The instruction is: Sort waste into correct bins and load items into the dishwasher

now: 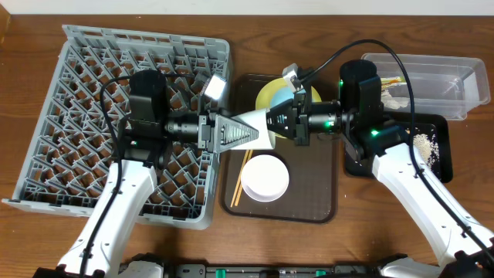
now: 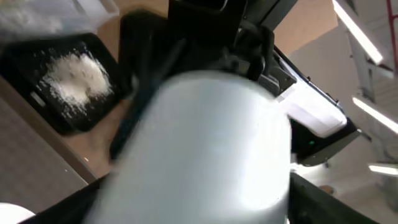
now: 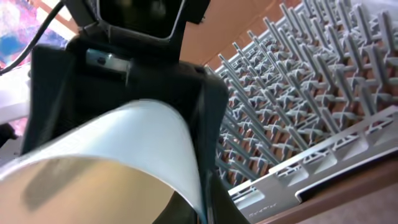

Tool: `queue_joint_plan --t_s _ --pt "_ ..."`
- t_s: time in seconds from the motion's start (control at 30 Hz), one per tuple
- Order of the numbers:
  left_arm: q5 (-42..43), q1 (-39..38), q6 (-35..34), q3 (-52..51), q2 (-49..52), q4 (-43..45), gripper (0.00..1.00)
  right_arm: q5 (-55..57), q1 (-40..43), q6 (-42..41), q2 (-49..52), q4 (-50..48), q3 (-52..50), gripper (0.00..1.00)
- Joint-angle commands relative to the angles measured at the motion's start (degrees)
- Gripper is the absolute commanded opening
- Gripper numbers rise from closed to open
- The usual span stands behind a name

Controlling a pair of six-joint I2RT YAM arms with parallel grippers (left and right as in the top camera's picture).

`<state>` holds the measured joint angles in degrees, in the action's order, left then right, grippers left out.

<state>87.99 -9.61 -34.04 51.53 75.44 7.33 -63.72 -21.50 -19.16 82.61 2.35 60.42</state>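
A white cup hangs on its side between my two grippers, above the left part of the brown serving tray (image 1: 312, 189). My left gripper (image 1: 245, 133) is spread wide around its outside; the cup fills the left wrist view (image 2: 211, 149). My right gripper (image 1: 275, 122) pinches the cup's rim, as the right wrist view (image 3: 124, 137) shows. A yellow-green plate (image 1: 270, 94), a pinkish-white bowl (image 1: 265, 177) and wooden chopsticks (image 1: 240, 179) lie on the brown tray. The grey dish rack (image 1: 93, 77) is at the left. A cup is visible.
The clear tub (image 1: 436, 73) at the back right holds white and printed scraps. The black tray (image 1: 436, 154) below it holds beige-white crumbs (image 1: 422, 144), which also show in the left wrist view (image 2: 78, 81). The rack's pegs (image 3: 298, 93) are close beside the cup.
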Motion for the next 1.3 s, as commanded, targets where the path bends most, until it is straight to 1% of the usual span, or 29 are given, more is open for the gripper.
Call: queue_joint_plan --t_s 0.0,0.13,0.3,0.43,0.5,0.83,0.93,1.03,1.13,1.27 --pt "2.03 -1.62 -1.07 0.9 -0.02 -0.33 0.91 3.34 0.44 -0.79 0.17 -1.49 0.81 0.01" --pt "2.01 -1.62 -1.86 0.9 0.0 -0.26 0.94 3.89 0.48 -0.76 0.17 -1.73 0.81 0.01" --pt "2.01 -1.62 -1.88 0.9 0.0 1.66 0.93 3.8 0.44 -0.79 0.17 -0.87 0.79 0.01" --pt "1.97 -1.62 -1.88 0.9 0.0 3.39 0.86 3.85 0.44 -0.76 0.17 0.92 0.79 0.01" --pt "1.44 -1.55 -1.88 0.9 0.0 4.39 0.85 3.82 0.44 -0.74 0.17 1.4 0.79 0.01" --pt "-0.63 -1.57 -1.81 0.9 0.0 5.92 0.79 3.69 0.44 -0.74 0.17 2.93 0.79 0.01" --pt "-0.63 -1.57 -1.81 0.9 0.0 6.84 0.75 3.69 0.44 -0.74 0.17 3.89 0.79 0.01" --pt "-0.66 -1.57 -1.75 0.9 0.02 7.65 0.67 3.67 0.44 -0.76 0.17 4.2 0.79 0.01" --pt "-0.76 -1.57 -0.02 0.9 0.04 7.63 0.59 3.37 0.44 -0.76 0.17 4.31 0.79 0.04" --pt "-1.66 -1.55 1.44 0.87 0.13 7.61 0.56 2.19 0.44 -0.79 0.17 4.31 0.79 0.06"
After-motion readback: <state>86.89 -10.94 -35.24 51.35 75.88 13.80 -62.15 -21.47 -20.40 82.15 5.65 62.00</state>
